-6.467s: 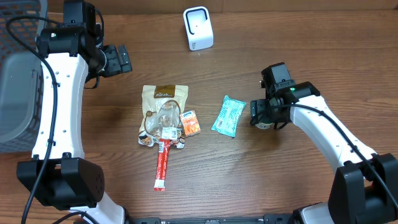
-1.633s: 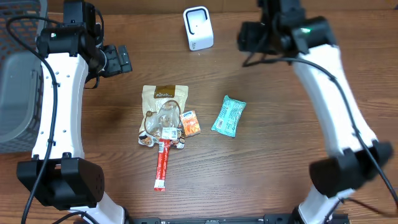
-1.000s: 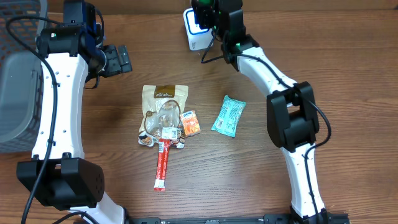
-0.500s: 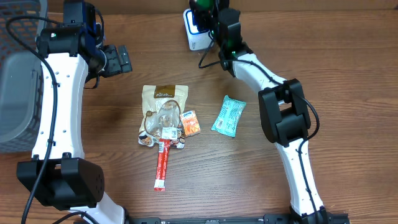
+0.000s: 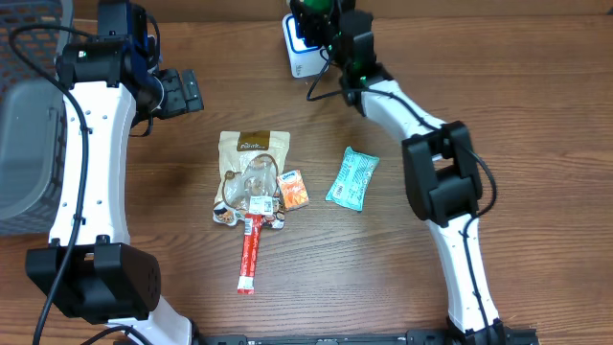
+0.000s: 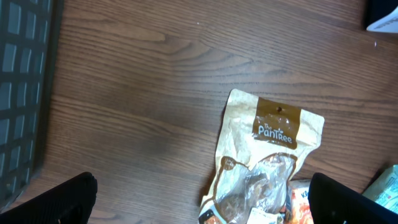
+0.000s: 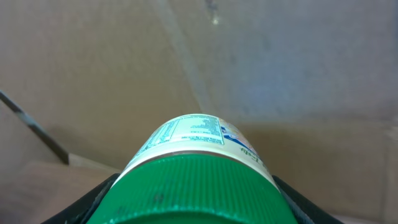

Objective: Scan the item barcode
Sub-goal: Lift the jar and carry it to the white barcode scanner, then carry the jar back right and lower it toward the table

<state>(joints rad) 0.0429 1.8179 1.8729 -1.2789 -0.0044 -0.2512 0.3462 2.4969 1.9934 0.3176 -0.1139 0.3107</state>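
The green-lidded jar with a white printed label is up at the far edge of the brown wooden surface, and the right gripper has it pinched, a dark finger on either side of the ribbed lid. In the right wrist view the lid fills the bottom of the picture and the label curves away above it, small print facing up. Whether a barcode sits among that print I cannot tell.

From overhead, the jar is held right at the white box-shaped barcode scanner, with the gripper overlapping the scanner's top edge. Whether they touch cannot be made out.

Out from there, a teal wrapped packet lies flat near the middle of the surface. To its left is a small orange packet, just beside a beige snack pouch with a brown band. A red stick-shaped packet lies lengthwise below the pouch, its top end tucked against the pouch's lower edge.

On the other side the left gripper hangs spread wide, gripping nothing. Its wrist view looks down on the beige pouch, dark fingertips in the bottom corners. A grey mesh basket sits at the far left.
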